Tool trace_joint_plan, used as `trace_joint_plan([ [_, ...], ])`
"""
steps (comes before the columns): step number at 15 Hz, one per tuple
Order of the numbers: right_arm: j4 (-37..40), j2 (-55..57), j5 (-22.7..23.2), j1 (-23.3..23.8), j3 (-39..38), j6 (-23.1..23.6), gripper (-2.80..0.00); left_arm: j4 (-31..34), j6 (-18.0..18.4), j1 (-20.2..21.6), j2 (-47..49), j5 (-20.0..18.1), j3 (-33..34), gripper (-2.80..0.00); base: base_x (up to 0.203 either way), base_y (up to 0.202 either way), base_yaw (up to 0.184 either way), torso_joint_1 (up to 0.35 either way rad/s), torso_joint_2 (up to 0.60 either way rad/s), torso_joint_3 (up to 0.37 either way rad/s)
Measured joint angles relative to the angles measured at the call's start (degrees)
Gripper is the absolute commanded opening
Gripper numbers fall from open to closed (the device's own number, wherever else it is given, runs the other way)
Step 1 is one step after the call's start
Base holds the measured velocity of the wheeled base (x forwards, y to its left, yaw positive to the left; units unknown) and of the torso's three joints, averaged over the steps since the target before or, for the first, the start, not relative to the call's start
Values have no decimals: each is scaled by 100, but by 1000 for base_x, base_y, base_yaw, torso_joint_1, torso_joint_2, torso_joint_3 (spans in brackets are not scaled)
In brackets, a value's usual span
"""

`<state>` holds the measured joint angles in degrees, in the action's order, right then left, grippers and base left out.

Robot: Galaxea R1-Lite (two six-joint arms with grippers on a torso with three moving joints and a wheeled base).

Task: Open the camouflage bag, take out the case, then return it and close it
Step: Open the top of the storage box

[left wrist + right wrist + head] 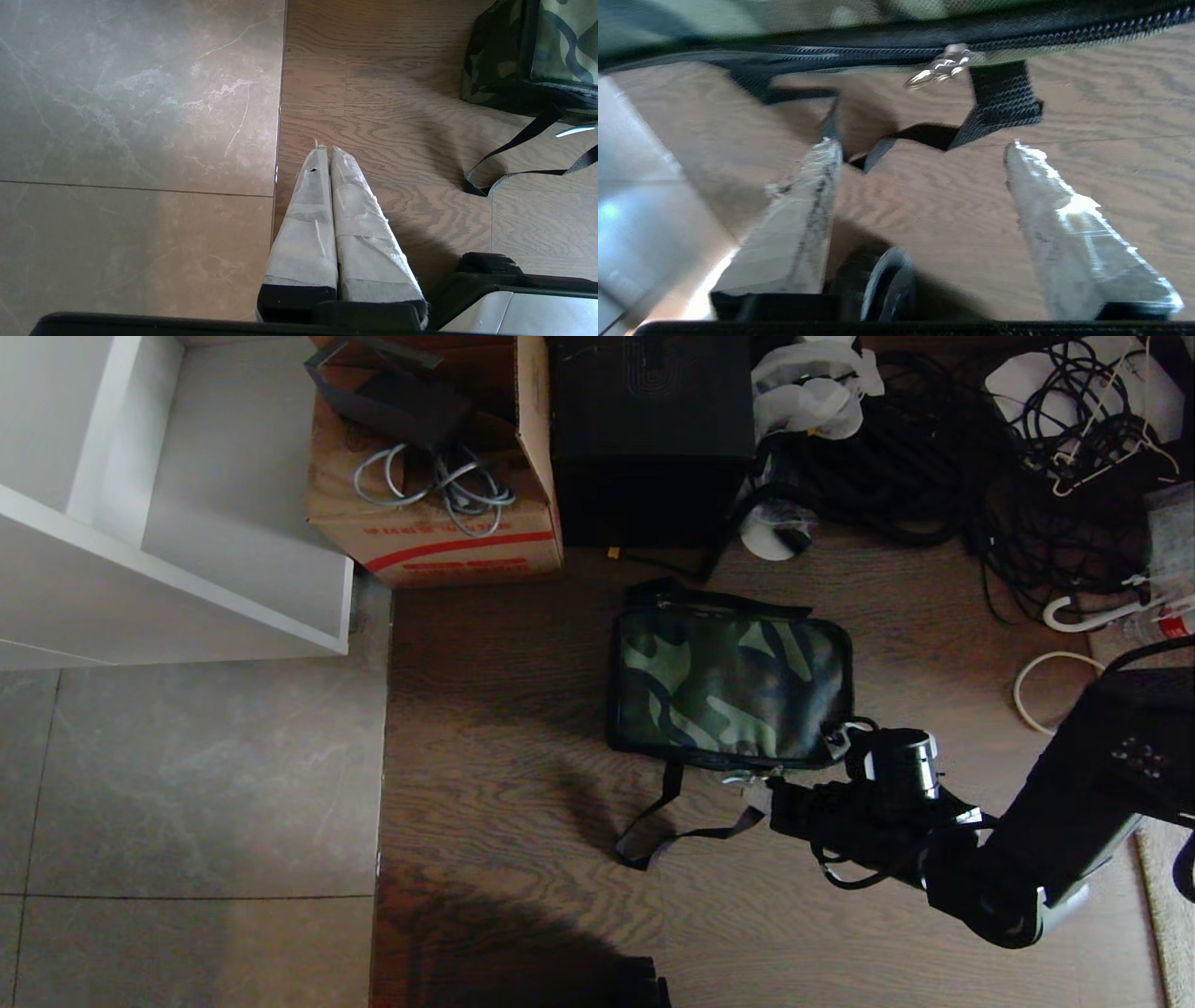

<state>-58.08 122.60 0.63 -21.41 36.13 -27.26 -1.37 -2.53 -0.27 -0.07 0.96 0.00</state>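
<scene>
The camouflage bag lay flat and zipped shut on the wooden floor, its black strap trailing toward the robot in a loose loop. The case was not visible. The right hand hovered low at the bag's near edge, beside the silver zipper pull, with its taped fingers spread apart and nothing between them. The left hand hung to the left, well apart from the bag, over the seam where wood met grey tile, its two fingers pressed together and holding nothing. Open floor lay left of the bag and in front of it. Behind the bag, a brown cardboard box with a red stripe held grey cables, and a tall black box stood just beside it. A tangle of black cables crowded the far right, and a white shelf unit filled the far left corner.
</scene>
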Motion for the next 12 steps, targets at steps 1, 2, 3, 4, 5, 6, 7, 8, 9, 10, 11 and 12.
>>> trace_joint_plan([
  [1, -119, 123, -177, -11, 28, -3, 0, 0, 1, 0, 0, 1, 0, -280, 0, 0, 0, 0, 0, 0],
  [2, -248, 243, -367, -34, 44, 2, 0, -1, 0, 0, 0, -1, 0, -280, 0, 0, 0, 0, 0, 0],
  [3, -429, 361, -540, -61, 89, 1, 0, -1, 0, -2, 0, -2, 0, -280, 0, 0, 0, 0, 0, 0],
  [4, -603, 461, -615, -74, 148, -7, 0, -1, -1, -2, 0, -2, 0, -280, 0, 0, 0, 0, 0, 0],
  [5, -751, 555, -647, -85, 207, -13, 0, -1, 0, -2, 0, 2, 0, -280, 0, 0, 0, 0, 0, 0],
  [6, -883, 639, -704, -85, 270, -27, 0, -1, 0, -2, 0, 3, 0, -280, 0, 0, 0, 0, 0, 0],
  [7, -926, 689, -719, -87, 336, -84, 0, -1, 2, -2, 0, -2, 0, -280, 0, 0, 0, 0, 0, 0],
  [8, -953, 716, -721, -91, 400, -186, 0, -1, -1, 0, 0, 1, 0, -280, 0, 0, 0, 0, 0, 0],
  [9, -955, 733, -719, -94, 419, -247, 0, -1, 3, 0, 0, 1, 0, -280, 0, 0, 0, 0, 0, 0],
  [10, -991, 760, -721, -91, 440, -261, 0, -1, 0, 0, 0, -2, 0, -280, 0, 0, 0, 0, 0, 0],
  [11, -1057, 782, -721, -91, 449, -265, 0, -1, 0, 0, 0, 1, 0, -280, 0, 0, 0, 0, 0, 0],
  [12, -1160, 797, -721, -91, 450, -262, 0, -1, 2, 0, 0, -2, 0, -280, 0, 0, 0, 0, 0, 0],
])
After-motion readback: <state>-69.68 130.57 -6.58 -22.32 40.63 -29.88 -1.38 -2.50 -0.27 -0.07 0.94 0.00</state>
